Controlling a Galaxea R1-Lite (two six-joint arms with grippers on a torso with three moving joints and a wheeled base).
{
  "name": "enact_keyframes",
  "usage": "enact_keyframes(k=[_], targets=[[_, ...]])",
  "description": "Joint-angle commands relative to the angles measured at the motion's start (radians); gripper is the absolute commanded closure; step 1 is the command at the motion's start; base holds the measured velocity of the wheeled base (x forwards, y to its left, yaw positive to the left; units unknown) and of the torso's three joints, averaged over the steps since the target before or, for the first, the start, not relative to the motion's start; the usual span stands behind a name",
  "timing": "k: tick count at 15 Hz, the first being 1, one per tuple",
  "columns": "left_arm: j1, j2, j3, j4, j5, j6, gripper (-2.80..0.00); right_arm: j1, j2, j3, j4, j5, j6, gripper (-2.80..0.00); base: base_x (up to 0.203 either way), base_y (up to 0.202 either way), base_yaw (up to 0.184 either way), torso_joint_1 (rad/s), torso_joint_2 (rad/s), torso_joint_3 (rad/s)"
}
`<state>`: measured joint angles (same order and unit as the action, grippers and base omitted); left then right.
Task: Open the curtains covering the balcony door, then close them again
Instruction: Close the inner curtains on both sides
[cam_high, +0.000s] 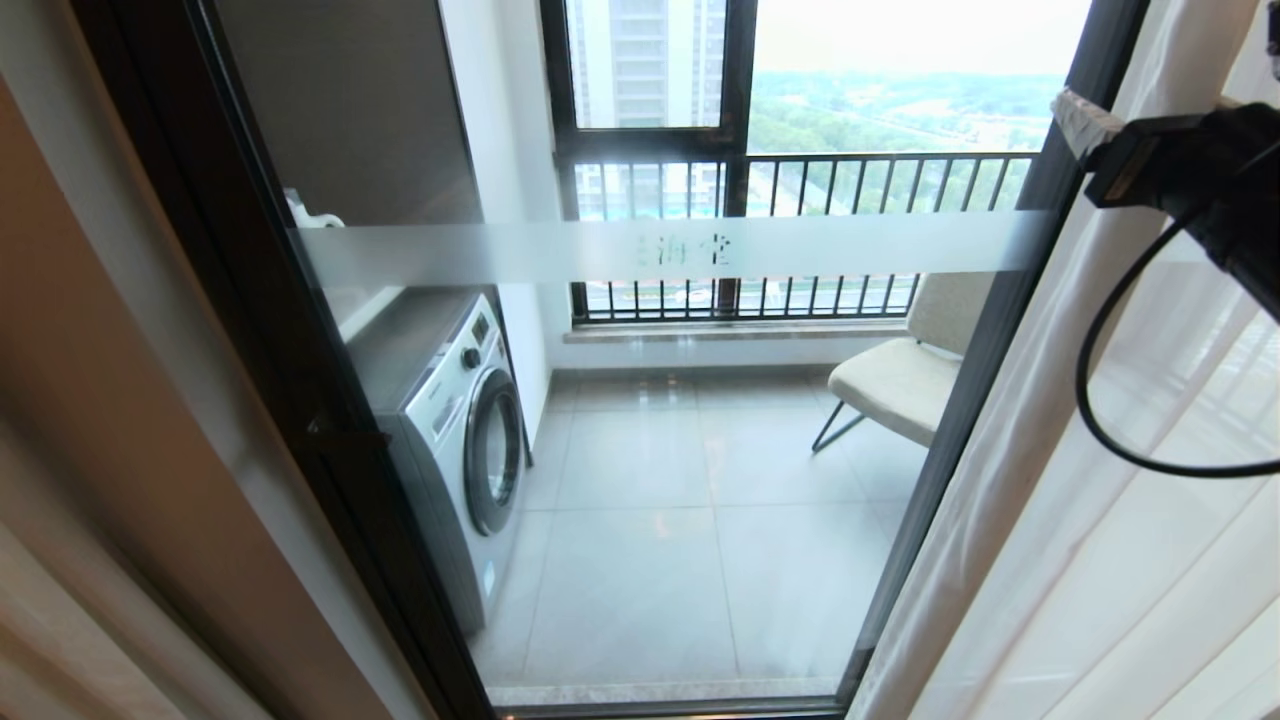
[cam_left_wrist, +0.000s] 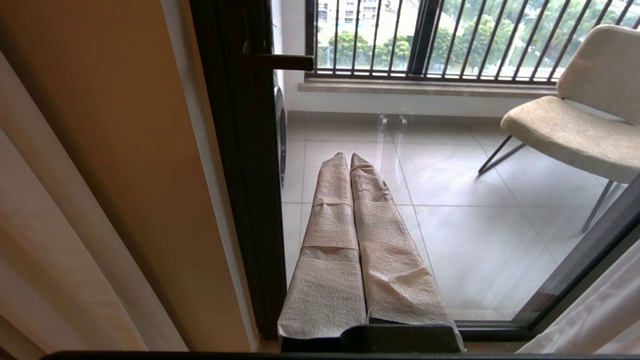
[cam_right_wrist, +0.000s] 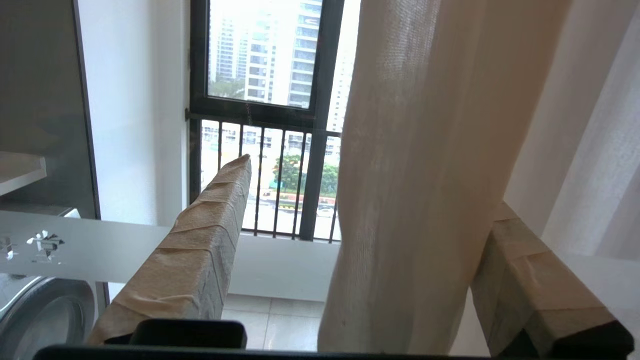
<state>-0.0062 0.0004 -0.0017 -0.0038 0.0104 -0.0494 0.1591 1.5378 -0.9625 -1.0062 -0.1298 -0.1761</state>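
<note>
The right gripper (cam_right_wrist: 360, 240) stood wide, its two paper-wrapped fingers (cam_right_wrist: 200, 250) spread well apart, with a fold of the curtains (cam_right_wrist: 420, 175) hanging down between them. The fold passed closer to the finger on the sheer side and looked to rest against it; the other finger stood clear of the cloth, so nothing was clamped. In the head view a wrapped finger, the wrist and its looping black cable (cam_high: 1110, 400) showed at the right edge, raised level with the frosted band (cam_high: 660, 250) on the glass.

Beyond the fingers lay the balcony door (cam_high: 700, 480), its pane uncovered between black frame posts. The white sheer of the curtains (cam_high: 1090, 560) was gathered to the right of the gripper's side post, and a beige drape hung at the far left, past the opposite post. Through the glass, ahead of the gripper, stood a washing machine (cam_high: 470, 440), a pale chair (cam_high: 900, 375) and a barred window (cam_high: 790, 180).

The left gripper (cam_left_wrist: 350, 165) was low and apart from the work, its wrapped fingers (cam_left_wrist: 330, 240) pressed together along their length with nothing between them, pointing at the lower glass beside the dark frame and its handle (cam_left_wrist: 280, 62). The chair (cam_left_wrist: 575, 120) was visible beyond it, and the sheer's hem near its far side.
</note>
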Motion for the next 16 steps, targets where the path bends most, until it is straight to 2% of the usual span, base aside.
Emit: enact_keyframes(k=[1, 8, 15, 16], targets=[[0.0, 0.0, 0.0, -0.001, 0.0, -0.001, 0.0, 0.0, -0.129, 0.098, 0.022, -0.002, -0.002, -2.8, 0.0, 0.0, 0.0, 0.0, 0.0, 0.0], [0.0, 0.0, 0.0, -0.001, 0.0, -0.001, 0.0, 0.0, -0.453, 0.363, 0.156, -0.004, -0.002, -2.8, 0.0, 0.0, 0.0, 0.0, 0.0, 0.0], [0.0, 0.0, 0.0, -0.001, 0.0, -0.001, 0.0, 0.0, -0.596, 0.513, 0.218, -0.005, -0.002, -2.8, 0.0, 0.0, 0.0, 0.0, 0.0, 0.0], [0.0, 0.0, 0.0, -0.001, 0.0, -0.001, 0.0, 0.0, -0.604, 0.524, 0.219, -0.005, -0.002, 0.0, 0.0, 0.0, 0.0, 0.0, 0.0, 0.0]])
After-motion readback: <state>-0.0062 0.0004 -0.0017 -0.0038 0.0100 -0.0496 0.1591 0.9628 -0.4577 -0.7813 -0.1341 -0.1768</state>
